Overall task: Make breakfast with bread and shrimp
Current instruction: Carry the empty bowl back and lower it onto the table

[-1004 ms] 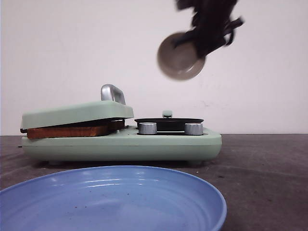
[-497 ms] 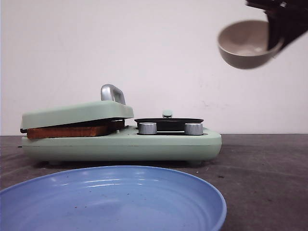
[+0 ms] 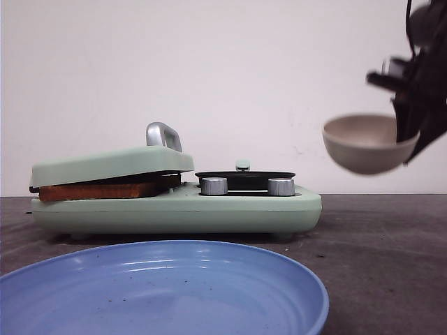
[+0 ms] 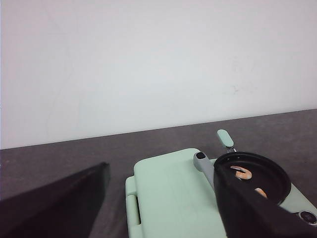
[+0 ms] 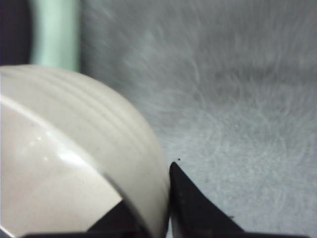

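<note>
One browned edge of the bread (image 3: 105, 189) shows in the front view, clamped flat between the mint-green lid (image 3: 112, 165) and the base of the breakfast maker (image 3: 174, 209); I can't tell how many slices are stacked in there. The lid sits slightly tilted, and its silver handle (image 3: 163, 135) stands up near the lid's right end. On the right half of the appliance sits a round black pan (image 3: 244, 178) with two silver knobs (image 3: 214, 185) in front of it. The left wrist view looks down into that pan and shows a couple of shrimp (image 4: 242, 173) lying inside. The appliance stands on the dark tabletop (image 3: 384, 244), toward the far edge and left of centre. A blue plate (image 3: 160, 289) fills the near edge of the tabletop, nearest the camera. Right gripper (image 3: 412, 129) hangs in the air well to the right of the appliance and above the tabletop, clamped on the rim of a beige bowl (image 3: 367, 143) held upright, mouth up; the right wrist view shows one finger (image 5: 198, 208) against the outer wall. Left gripper (image 4: 163, 213) hovers above the lid side of the appliance with its two dark fingers spread wide, nothing between them.
</note>
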Controlling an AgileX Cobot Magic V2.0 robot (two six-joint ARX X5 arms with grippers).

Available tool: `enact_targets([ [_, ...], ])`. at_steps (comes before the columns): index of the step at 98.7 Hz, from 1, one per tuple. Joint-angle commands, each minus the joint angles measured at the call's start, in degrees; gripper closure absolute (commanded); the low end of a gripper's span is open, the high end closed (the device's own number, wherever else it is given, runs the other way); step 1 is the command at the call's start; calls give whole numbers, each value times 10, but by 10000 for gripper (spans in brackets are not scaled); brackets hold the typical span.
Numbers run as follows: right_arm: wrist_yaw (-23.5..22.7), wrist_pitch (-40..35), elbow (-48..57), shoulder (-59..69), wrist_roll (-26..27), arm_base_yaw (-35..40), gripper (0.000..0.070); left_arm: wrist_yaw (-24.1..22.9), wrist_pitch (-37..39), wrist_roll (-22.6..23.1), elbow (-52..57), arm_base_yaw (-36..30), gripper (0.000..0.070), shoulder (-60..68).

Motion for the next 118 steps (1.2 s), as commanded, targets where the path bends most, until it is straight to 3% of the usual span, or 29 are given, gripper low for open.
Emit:
enact_targets([
  [1,-4,2,8,22,-15,-1,696,1,6,3,3,-1,307,2],
  [79,0,0,8,98,-26,-8,696,1,6,3,3,-1,307,2],
  [103,35,-10,8,98,-42,-9,693,1,6,3,3,-1,307,2],
  [110,34,-12,8,98,-43,-9,652,1,6,3,3,-1,307,2],
  [118,34,-14,8,98,-47,-9,505,1,6,3,3,-1,307,2],
])
